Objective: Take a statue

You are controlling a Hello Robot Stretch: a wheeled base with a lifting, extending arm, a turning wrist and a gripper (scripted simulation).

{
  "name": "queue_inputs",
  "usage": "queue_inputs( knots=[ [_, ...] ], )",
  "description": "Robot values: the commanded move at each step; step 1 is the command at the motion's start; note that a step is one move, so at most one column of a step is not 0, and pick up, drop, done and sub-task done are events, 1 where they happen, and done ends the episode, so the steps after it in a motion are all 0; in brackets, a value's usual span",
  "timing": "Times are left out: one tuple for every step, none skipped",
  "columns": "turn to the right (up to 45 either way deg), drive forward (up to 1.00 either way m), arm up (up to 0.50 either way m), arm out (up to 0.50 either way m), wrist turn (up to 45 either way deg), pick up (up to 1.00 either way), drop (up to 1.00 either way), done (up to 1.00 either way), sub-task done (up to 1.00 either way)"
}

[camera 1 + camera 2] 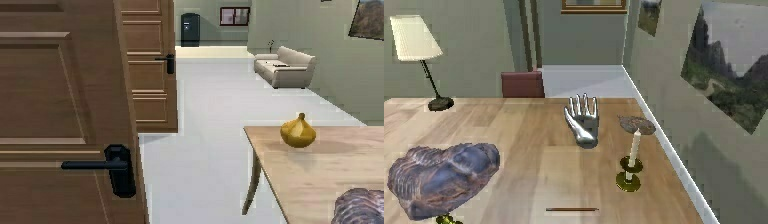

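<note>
Silvery-grey hand statue point(584, 122) stands upright on the wooden table point(524, 150); gripper's state cannot be told.

Forward view: the near door point(60, 90), at 9 o'clock, is cut by the left, top and bottom edges. The table point(310, 175), at 4 o'clock, runs off the right and bottom edges. A grey-brown lump point(362, 208), at 5 o'clock, is cropped by the corner; kind undetermined. A dark upright object point(189, 29), at 12 o'clock, is too small to identify.

Arm side view: the chair point(522, 84), at 11 o'clock, is hidden below its back by the table. The wall picture point(729, 60), at 2 o'clock, is cut by the right edge. A thin brown stick point(572, 209), at 6 o'clock, is too small to identify.
</note>
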Motion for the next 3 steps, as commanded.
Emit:
queue_inputs(
  knots=[
    [0.0,0.0,0.36,0.0,0.0,0.0,0.0,0.0,0.0],
    [0.0,0.0,0.0,0.44,0.0,0.0,0.0,0.0,0.0],
    [0.0,0.0,0.0,0.0,45.0,0.0,0.0,0.0,0.0]
  ],
)
